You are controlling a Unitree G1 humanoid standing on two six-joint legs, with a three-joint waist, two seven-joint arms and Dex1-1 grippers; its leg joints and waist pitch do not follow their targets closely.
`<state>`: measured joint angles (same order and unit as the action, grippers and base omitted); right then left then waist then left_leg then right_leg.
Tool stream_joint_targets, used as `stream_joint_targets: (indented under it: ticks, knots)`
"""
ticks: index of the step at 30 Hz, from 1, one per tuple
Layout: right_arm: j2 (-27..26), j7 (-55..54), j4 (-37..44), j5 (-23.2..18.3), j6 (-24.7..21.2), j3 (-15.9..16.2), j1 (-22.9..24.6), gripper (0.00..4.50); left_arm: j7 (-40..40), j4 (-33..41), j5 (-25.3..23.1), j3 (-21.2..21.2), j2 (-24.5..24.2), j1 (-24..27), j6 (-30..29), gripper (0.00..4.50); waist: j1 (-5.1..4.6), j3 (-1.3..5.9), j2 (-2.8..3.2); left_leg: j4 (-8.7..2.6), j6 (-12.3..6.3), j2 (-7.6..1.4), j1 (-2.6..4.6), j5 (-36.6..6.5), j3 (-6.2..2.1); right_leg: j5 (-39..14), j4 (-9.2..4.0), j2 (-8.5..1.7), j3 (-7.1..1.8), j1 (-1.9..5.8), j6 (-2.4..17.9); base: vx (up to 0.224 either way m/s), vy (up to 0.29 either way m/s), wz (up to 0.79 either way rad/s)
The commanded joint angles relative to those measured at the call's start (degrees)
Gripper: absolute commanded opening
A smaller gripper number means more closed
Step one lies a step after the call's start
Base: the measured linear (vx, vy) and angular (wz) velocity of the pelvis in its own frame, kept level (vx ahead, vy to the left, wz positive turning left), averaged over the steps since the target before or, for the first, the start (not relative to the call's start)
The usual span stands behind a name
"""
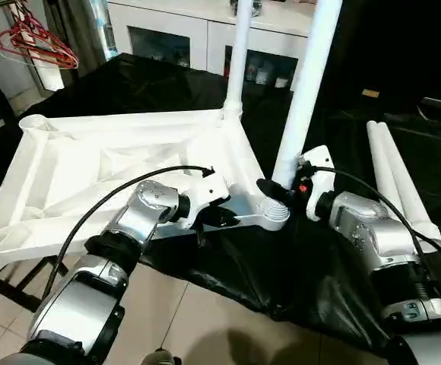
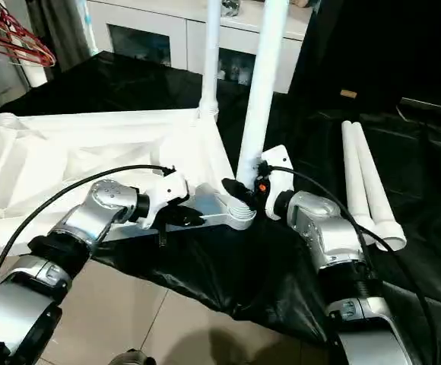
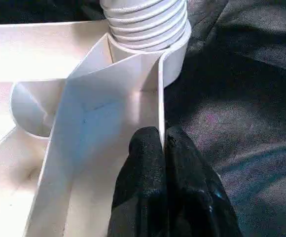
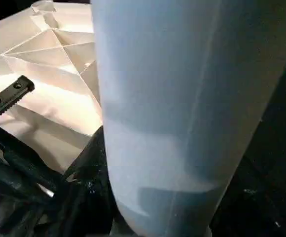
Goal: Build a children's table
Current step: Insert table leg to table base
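Note:
The children's table top [image 1: 91,167] lies upside down, its ribbed underside facing up. One white leg [image 1: 238,61] stands upright in the far corner socket. A second leg [image 1: 308,84] stands in the near right socket [image 1: 275,217]. My left gripper [image 1: 224,218] is shut on a thin rib of the top's edge just beside that socket; in the left wrist view its black fingers [image 3: 145,163] pinch the rib. My right gripper [image 1: 280,190] is shut around the base of the near leg [image 4: 182,98]. Two loose legs [image 1: 399,182] lie side by side on the right.
A black cloth [image 1: 281,274] covers the work surface and hangs over its front edge above the tiled floor [image 1: 198,327]. A white glass-door cabinet [image 1: 175,38] stands behind. Red hangers [image 1: 34,42] hang at the far left. A dark frame [image 1: 15,285] sits under the top's left end.

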<state>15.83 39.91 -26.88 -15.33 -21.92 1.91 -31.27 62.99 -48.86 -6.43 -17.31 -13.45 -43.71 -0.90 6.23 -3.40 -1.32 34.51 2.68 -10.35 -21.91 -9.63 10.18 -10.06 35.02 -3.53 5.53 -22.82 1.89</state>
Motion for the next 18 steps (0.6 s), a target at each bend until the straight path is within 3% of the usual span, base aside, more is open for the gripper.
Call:
stream_joint_targets:
  ticks: [1,12,13,15,18]
  knots:
    - [-0.4,0.1,-2.2,-0.4,0.3,-0.9,-0.2,1.91,1.8,0.3,0.0,-1.2,0.4,1.5,-0.6,0.0,0.14,4.28,-0.7,-3.88,-2.53,-3.4,1.03,-8.9,-1.1,-12.9,-4.33,-6.33,-3.61,3.19,10.1,0.0,0.0,0.0]
    - [-2.8,1.8,-2.6,-5.1,1.4,-5.3,7.1,1.91,-3.1,1.0,1.5,1.8,1.4,1.1,-2.0,0.0,0.6,4.16,-0.46,-4.02,-2.52,-3.48,1.11,-10.2,-1.13,-15.0,-4.82,-6.48,-3.56,3.1,9.6,0.0,0.0,0.0]
    - [-3.1,1.9,-2.4,-5.3,1.8,-5.6,7.9,1.91,-3.7,1.0,1.3,1.9,1.4,0.9,-1.9,0.0,0.66,4.21,-0.75,-4.04,-2.54,-3.52,1.17,-10.3,-1.18,-15.1,-4.77,-6.49,-3.54,3.12,9.5,0.0,0.0,0.0]
    - [-3.7,1.7,-2.5,-5.8,3.0,-6.8,9.8,1.91,-4.9,0.5,0.8,2.0,1.3,0.6,-1.9,0.0,0.84,4.18,-0.56,-4.1,-2.61,-3.57,1.2,-10.7,-1.22,-15.9,-4.89,-6.61,-3.55,2.94,9.3,0.0,0.0,0.0]
    - [-3.8,1.9,-2.0,-5.9,3.8,-6.7,11.4,1.91,-5.5,0.5,0.6,2.1,1.1,0.5,-2.2,0.0,0.91,4.11,-0.82,-4.19,-2.38,-3.5,1.2,-11.4,-1.23,-17.0,-5.04,-6.61,-3.5,2.96,9.1,0.0,0.0,0.0]
